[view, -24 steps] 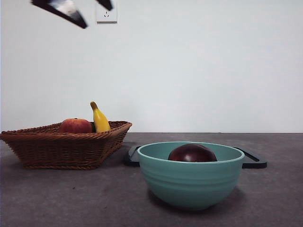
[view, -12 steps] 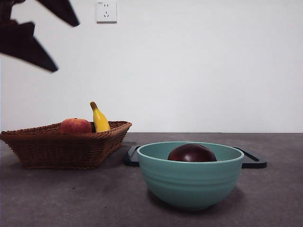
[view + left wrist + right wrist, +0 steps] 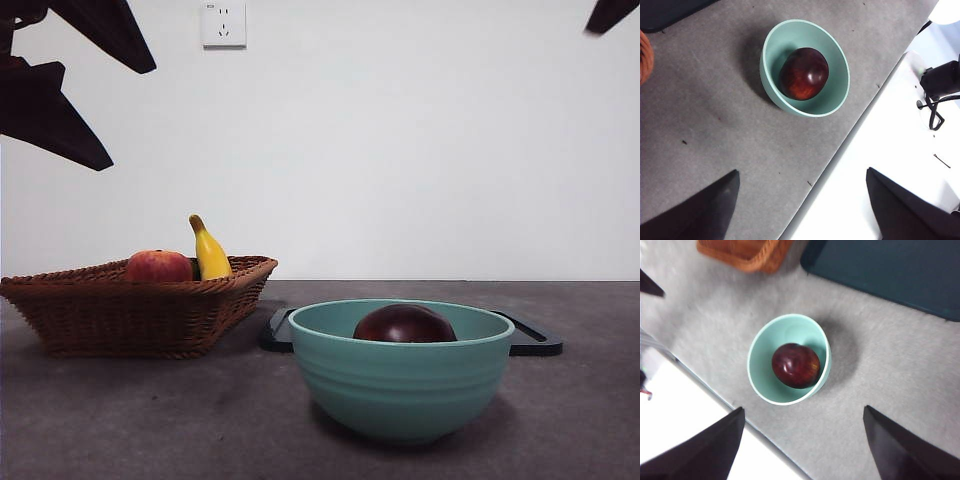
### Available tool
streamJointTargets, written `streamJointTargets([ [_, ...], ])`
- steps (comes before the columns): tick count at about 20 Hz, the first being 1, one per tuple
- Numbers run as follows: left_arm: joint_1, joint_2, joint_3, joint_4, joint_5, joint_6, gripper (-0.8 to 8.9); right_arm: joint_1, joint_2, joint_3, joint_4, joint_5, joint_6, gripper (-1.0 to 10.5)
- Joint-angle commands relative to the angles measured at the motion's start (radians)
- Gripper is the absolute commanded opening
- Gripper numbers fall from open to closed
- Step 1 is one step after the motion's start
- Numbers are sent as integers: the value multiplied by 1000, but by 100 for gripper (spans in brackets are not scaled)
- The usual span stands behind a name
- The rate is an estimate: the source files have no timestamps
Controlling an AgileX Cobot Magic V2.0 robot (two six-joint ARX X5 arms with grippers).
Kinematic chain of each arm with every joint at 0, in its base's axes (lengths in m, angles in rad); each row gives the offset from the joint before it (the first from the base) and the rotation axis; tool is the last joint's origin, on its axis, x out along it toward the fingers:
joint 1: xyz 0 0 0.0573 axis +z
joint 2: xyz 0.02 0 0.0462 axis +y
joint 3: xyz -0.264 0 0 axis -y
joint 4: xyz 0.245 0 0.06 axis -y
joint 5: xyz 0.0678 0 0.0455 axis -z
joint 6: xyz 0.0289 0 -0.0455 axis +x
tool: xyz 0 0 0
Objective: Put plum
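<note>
Fingers of both grippers stand spread wide with nothing between them: left gripper point(image 3: 800, 210) and right gripper point(image 3: 802, 450) each look down from well above the table, jaws far apart, bare.

Plum point(image 3: 404, 324): sits inside the bowl point(image 3: 402, 385), resting on the bowl's floor, its top just showing over the rim in the front view. It lies below and ahead of both sets of fingers, well apart from each. Shape near round, so no long axis to line the jaws to; any approach must come in through the bowl's open mouth. Which arm is nearer I cannot say firmly; the plum looks about equally far in both wrist views.

Materials: plum skin smooth, glossy, dark maroon with bright highlights, probably slippery under the pads. Bowl pale teal, hard glazed look, faint ribbing round the outside, narrow foot; its wall flares out from the plum's sides, leaving room for jaws.

Outward: dark flat tray point(image 3: 530, 340) behind the bowl; woven wicker basket point(image 3: 140, 310) well off to one side, holding a red-yellow apple point(image 3: 159, 266) and a banana point(image 3: 210, 252). Table point(image 3: 120, 420) grey, matt, slightly speckled.
</note>
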Motion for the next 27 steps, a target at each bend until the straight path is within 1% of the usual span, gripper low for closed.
streamJointTargets([
  [1, -6, 3, 11, 19, 5, 8, 404, 83, 47, -47, 83, 52, 78, 377],
  [5, -6, 3, 11, 19, 5, 8, 404, 207, 116, -146, 296, 169, 175, 377],
  [7, -6, 3, 11, 20, 5, 8, 404, 248, 154, -174, 372, 221, 208, 377],
  [14, -6, 3, 11, 23, 5, 8, 404, 343, 332, -181, 505, 347, 218, 374],
  [15, -6, 3, 11, 23, 5, 8, 404, 352, 359, -181, 525, 362, 219, 342],
  [19, -6, 3, 11, 23, 5, 8, 404, 369, 448, -181, 599, 397, 219, 288],
  [21, -6, 3, 11, 23, 5, 8, 404, 373, 480, -181, 616, 418, 219, 238],
  [23, -6, 3, 11, 23, 5, 8, 404, 373, 505, -181, 621, 417, 219, 198],
  [26, -6, 3, 11, 23, 5, 8, 404, 373, 527, -181, 629, 413, 219, 184],
  [27, -6, 3, 11, 23, 5, 8, 404, 373, 527, -181, 630, 411, 218, 151],
])
